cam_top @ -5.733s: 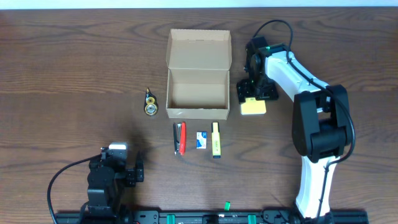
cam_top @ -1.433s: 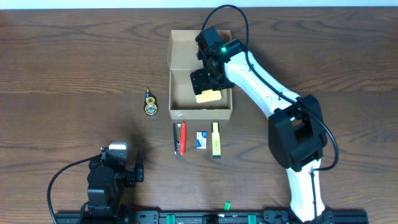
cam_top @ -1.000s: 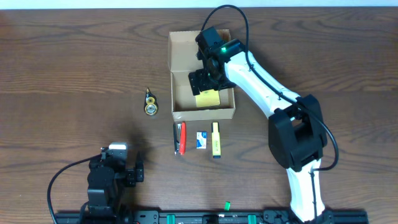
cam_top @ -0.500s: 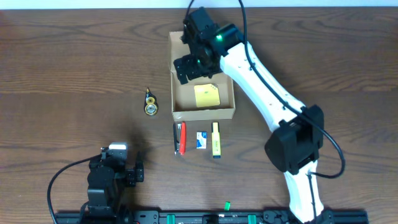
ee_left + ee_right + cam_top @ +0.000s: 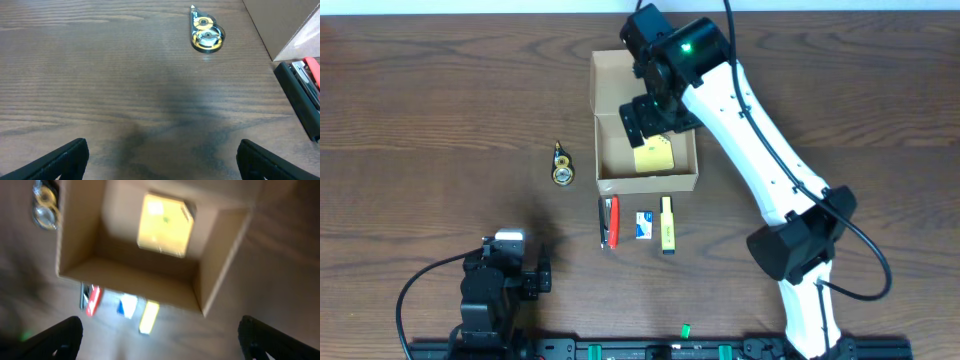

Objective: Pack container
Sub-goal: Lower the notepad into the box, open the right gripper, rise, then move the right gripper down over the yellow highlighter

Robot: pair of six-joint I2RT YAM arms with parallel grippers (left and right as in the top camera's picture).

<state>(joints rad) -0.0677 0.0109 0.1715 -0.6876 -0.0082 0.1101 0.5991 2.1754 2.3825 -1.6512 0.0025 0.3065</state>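
Container point(image 5: 647, 183) sits mid-table, flap open, yellow pad point(image 5: 165, 225) flat inside toward its right wall. Your right gripper point(image 5: 657, 122) hovers above, fingers apart; left gripper point(image 5: 162, 161) apart too. Card point(image 5: 644, 224) print too small to read.

This looks like a robotics lab test station. A dark wood-grain bench point(image 5: 420, 100) carries a white-and-black robot arm point(image 5: 760, 150) and a black robot arm point(image 5: 490, 290), both fixed to a black mounting rail point(image 5: 620, 350). Staged props lie in a neat row: a red-and-black stapler point(image 5: 609, 222) and a yellow highlighter point(image 5: 666, 224), beside a plain tan-brown cardboard box point(image 5: 647, 184).
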